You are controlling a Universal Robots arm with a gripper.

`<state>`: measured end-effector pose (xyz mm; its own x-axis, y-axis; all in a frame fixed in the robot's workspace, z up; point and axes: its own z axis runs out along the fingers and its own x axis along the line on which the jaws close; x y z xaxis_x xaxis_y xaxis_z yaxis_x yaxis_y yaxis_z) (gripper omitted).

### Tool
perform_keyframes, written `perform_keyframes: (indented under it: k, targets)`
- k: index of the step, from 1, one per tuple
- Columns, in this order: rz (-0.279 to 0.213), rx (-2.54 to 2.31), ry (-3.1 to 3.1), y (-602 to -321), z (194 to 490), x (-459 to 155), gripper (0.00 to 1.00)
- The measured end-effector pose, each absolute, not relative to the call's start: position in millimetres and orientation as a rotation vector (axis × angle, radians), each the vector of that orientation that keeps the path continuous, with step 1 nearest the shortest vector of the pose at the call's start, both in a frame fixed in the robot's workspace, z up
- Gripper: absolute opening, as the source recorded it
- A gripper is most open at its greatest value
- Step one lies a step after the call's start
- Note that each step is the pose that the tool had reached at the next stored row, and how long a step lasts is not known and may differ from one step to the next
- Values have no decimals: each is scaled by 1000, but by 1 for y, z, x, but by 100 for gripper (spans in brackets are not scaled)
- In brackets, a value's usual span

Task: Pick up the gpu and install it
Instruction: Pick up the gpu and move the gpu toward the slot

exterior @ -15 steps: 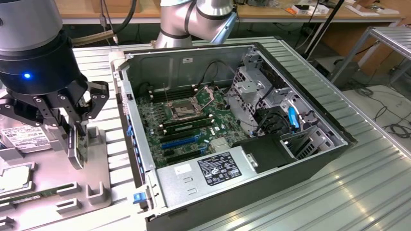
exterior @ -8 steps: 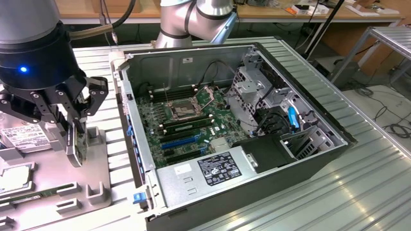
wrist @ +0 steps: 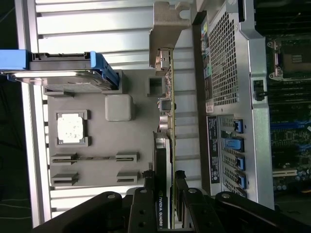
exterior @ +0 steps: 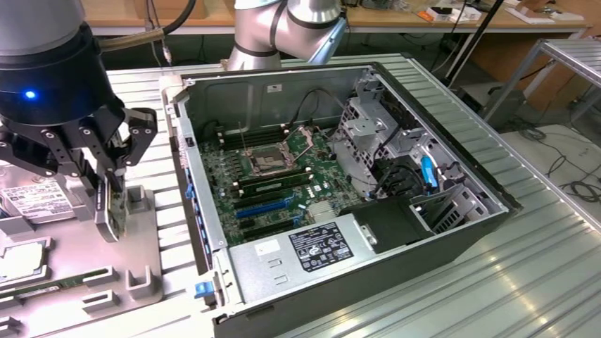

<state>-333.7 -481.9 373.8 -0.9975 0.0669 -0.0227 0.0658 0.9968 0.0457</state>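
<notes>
The gpu (wrist: 167, 121) stands on edge between my fingers. In the wrist view I see it edge-on: green board, black cooler with a Quadro label, and the silver end bracket (wrist: 168, 24) at the far end. My gripper (wrist: 164, 194) is shut on the gpu, one finger (wrist: 146, 204) on the cooler face and the other on the board side. In the exterior view, my gripper (exterior: 103, 208) holds the gpu (exterior: 112, 222) upright over the grey parts fixture (exterior: 141, 282) at the exterior view's left, beside the open computer case (exterior: 469, 218).
The fixture also holds a silver hard drive (exterior: 33, 201) in a blue carrier (wrist: 99, 68), a processor (wrist: 72, 128) and a memory stick (exterior: 56, 287). Inside the case, the motherboard (exterior: 272, 169) shows its blue expansion slots (exterior: 263, 205). A power supply (exterior: 300, 246) sits at the near end.
</notes>
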Motion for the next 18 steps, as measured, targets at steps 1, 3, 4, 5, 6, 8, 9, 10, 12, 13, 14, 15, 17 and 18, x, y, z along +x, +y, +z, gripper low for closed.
perform_keyframes:
  k: [1, 3, 4, 5, 6, 8, 9, 10, 12, 13, 14, 15, 17, 18]
  targets:
    - [70, 104, 3115, -482, 374, -334, 27]
    - [70, 105, 3115, -482, 375, -334, 27]
    - [70, 105, 3115, -482, 376, -334, 27]
    - [70, 106, 3115, -482, 377, -334, 27]
    - [70, 106, 3115, -482, 377, -334, 27]
    - [70, 107, 3115, -482, 378, -334, 27]
    - [70, 108, 3115, -482, 379, -334, 27]
    - [70, 110, 3115, -482, 380, -334, 27]
    - [70, 111, 3115, -482, 382, -334, 27]
    - [70, 111, 3115, -482, 382, -334, 27]
    - [70, 112, 3115, -482, 382, -334, 27]
    - [70, 112, 3114, -482, 383, -334, 27]
    - [70, 114, 3114, -482, 383, -334, 27]
    - [70, 114, 3114, -482, 384, -334, 27]
